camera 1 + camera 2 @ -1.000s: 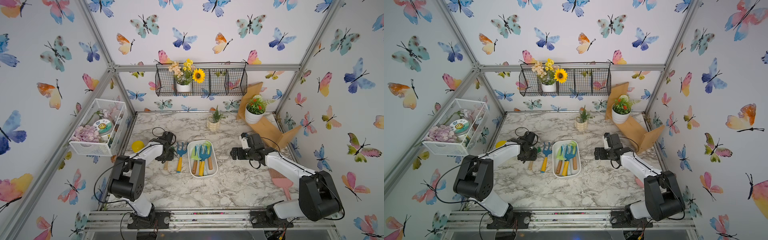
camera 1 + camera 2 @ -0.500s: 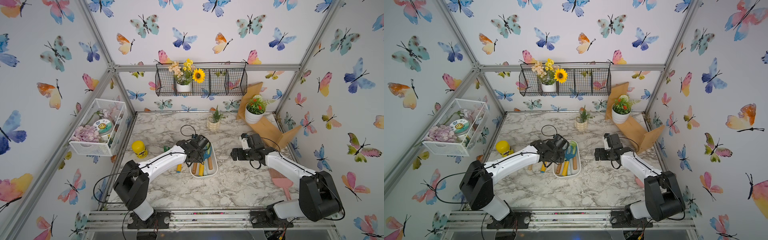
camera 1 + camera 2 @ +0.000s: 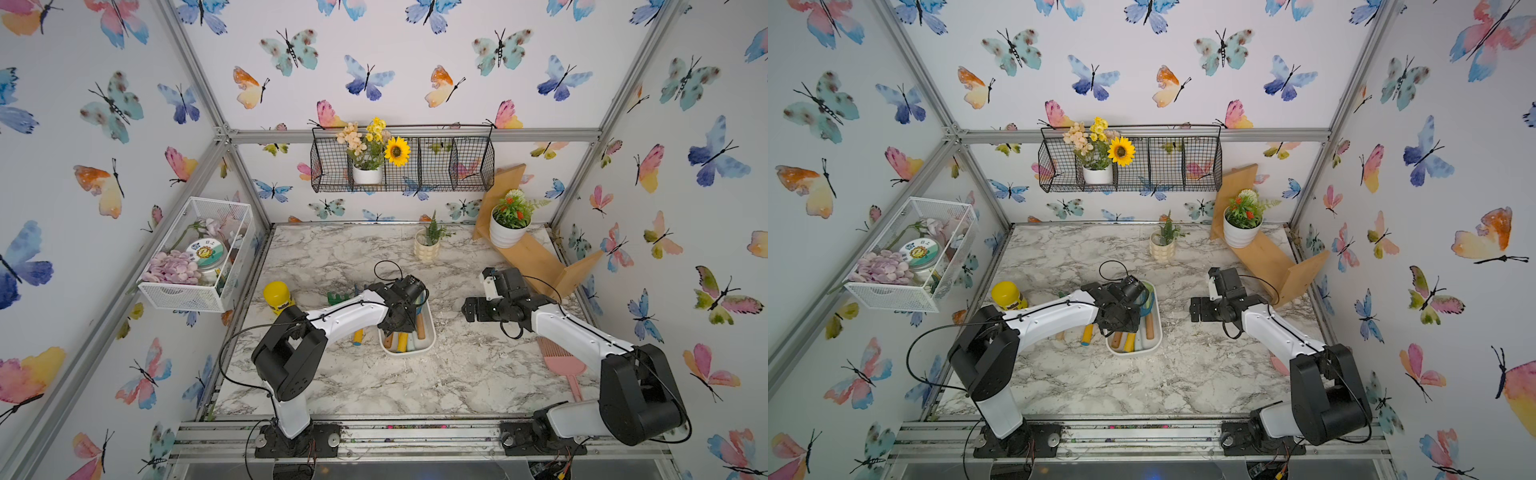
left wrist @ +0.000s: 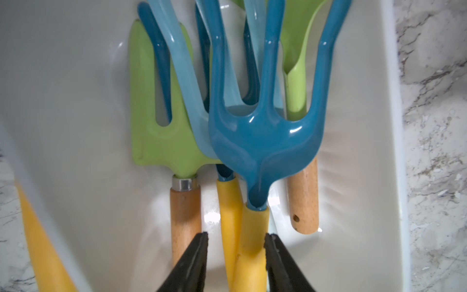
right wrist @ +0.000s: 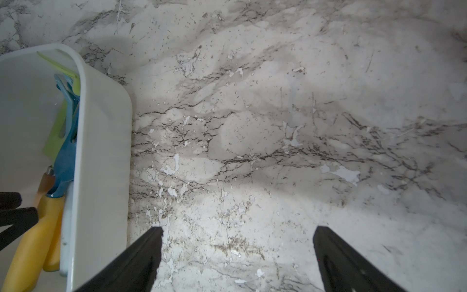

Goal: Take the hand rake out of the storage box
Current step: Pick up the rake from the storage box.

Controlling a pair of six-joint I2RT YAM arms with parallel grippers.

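The storage box [image 3: 430, 337] [image 3: 1157, 332], a shallow white tray, lies mid-table with several garden tools in it. In the left wrist view the hand rake [image 4: 262, 141], dark blue with three bent tines and a yellow handle, lies on top of the others inside the box wall [image 4: 366, 151]. My left gripper [image 4: 236, 236] [image 3: 399, 328] reaches down into the box. Its jaws are open and straddle two yellow handles: one finger touches the rake's handle, the other stands off with a gap. My right gripper [image 5: 237, 231] [image 3: 469, 309] hangs open over bare marble, right of the box [image 5: 101, 151].
Left of the box lie a green rake head [image 3: 338, 297] and a yellow-handled tool [image 3: 358, 336], beside a yellow jar [image 3: 277, 295]. A pink brush [image 3: 559, 357] lies under the right arm. A small plant pot [image 3: 428, 245] and a wooden shelf [image 3: 536, 257] stand behind.
My left arm has swung right from the tools lying on the table to the box and come over the yellow handles. The right arm has stayed still.
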